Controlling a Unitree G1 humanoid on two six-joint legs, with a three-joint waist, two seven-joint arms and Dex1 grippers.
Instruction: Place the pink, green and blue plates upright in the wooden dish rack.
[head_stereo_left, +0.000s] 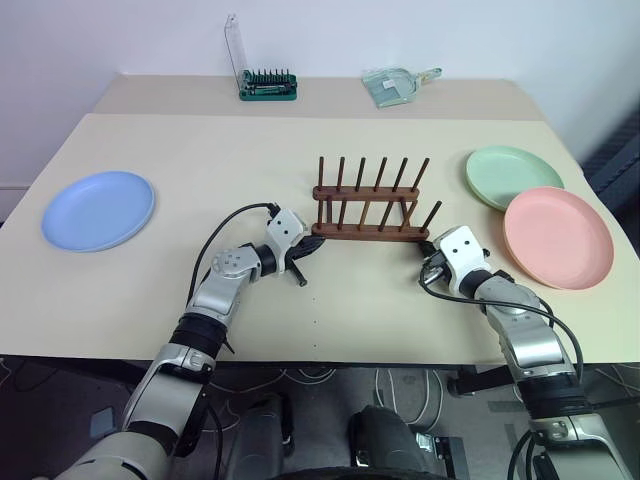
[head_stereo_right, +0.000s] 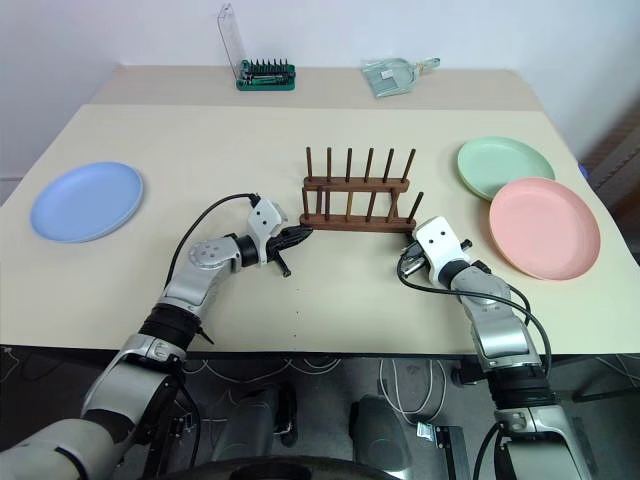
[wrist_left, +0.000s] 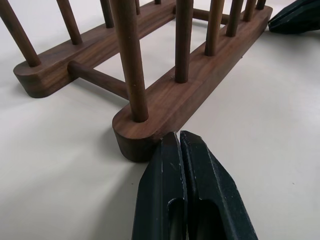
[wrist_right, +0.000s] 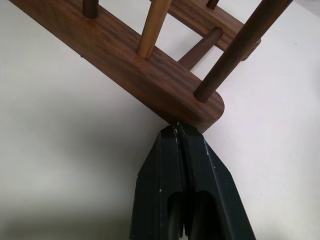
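The wooden dish rack (head_stereo_left: 368, 208) stands at the table's middle, with no plates between its upright pegs. My left gripper (wrist_left: 176, 137) is shut with nothing in it, its tips against the left end of the rack's near rail (wrist_left: 170, 107). My right gripper (wrist_right: 176, 128) is shut too, also with nothing in it, its tips touching the right end of that rail (wrist_right: 165, 90). The blue plate (head_stereo_left: 98, 210) lies flat at the far left. The green plate (head_stereo_left: 513, 176) lies at the right, and the pink plate (head_stereo_left: 557, 236) lies just in front of it, overlapping its edge.
A green tool holder (head_stereo_left: 268, 85) with black bits and a raised clear lid stands at the back. A clear dustpan (head_stereo_left: 398, 85) lies to its right. A seam crosses the table behind the rack. The table's front edge is close under my arms.
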